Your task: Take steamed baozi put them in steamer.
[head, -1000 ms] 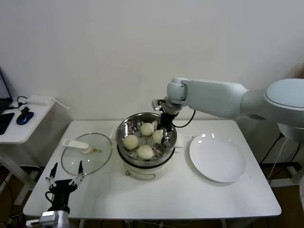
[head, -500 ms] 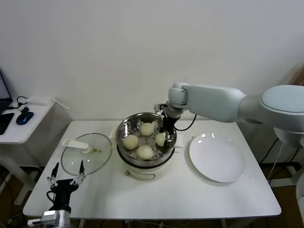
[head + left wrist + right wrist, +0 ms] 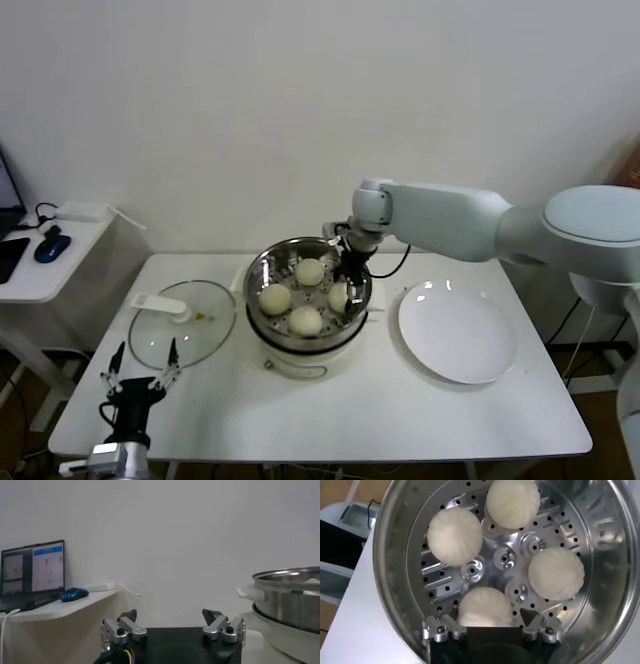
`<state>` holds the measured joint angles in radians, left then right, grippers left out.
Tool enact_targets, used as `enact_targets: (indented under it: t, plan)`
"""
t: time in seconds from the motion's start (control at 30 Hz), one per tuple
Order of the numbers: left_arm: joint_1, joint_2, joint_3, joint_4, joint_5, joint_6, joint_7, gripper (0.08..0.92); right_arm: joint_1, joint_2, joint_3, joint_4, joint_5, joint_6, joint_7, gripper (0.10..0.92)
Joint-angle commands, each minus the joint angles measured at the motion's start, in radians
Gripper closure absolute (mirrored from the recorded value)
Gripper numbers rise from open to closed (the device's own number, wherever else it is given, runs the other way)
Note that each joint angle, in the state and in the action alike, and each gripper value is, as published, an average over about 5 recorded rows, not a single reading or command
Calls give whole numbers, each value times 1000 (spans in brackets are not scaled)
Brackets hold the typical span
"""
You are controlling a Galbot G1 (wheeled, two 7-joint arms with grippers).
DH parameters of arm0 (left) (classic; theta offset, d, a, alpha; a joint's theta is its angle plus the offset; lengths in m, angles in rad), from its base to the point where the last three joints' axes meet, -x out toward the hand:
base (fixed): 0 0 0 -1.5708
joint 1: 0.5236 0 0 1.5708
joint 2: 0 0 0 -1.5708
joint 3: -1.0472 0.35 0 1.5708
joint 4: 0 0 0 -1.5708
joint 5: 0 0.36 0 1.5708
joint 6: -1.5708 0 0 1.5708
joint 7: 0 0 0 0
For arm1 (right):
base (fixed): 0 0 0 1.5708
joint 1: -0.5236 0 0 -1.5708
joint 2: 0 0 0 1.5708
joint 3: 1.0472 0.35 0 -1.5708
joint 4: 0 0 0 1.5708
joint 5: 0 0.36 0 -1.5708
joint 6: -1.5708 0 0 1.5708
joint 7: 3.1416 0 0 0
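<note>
- The steamer [image 3: 308, 310], a round shiny steel pot on a cream-white base, is set upright, uncovered, near the middle of the worktop [image 3: 400, 410].
- Four smooth cream-white steamed baozi [image 3: 455, 535] are spread on its perforated tray [image 3: 502, 560], apart from one another.
- One bun [image 3: 484, 607] is flanked by the right hand [image 3: 492, 630], whose fingers are spread.

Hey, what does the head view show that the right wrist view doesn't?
Only the head view shows the empty white plate, the glass lid lying on the table, and the left claw open near the table's front-left corner. Only the right wrist view shows the perforated tray close up, with the right claw open around one bun. Both show the steamer holding all four baozi.
</note>
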<state>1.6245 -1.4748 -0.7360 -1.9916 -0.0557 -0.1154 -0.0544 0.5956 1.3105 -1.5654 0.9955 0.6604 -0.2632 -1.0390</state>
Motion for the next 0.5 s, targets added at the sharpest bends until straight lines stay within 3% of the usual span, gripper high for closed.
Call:
enact_targets:
  t: [0.03,0.5]
  plan:
    - [-1,0,1,-2,1,2,0,177,28,-1,10,0,16,3,-16,204]
    - [-1,-1,3,-12,0,8,0,177,136,-127,53,82,98,21,-22,203]
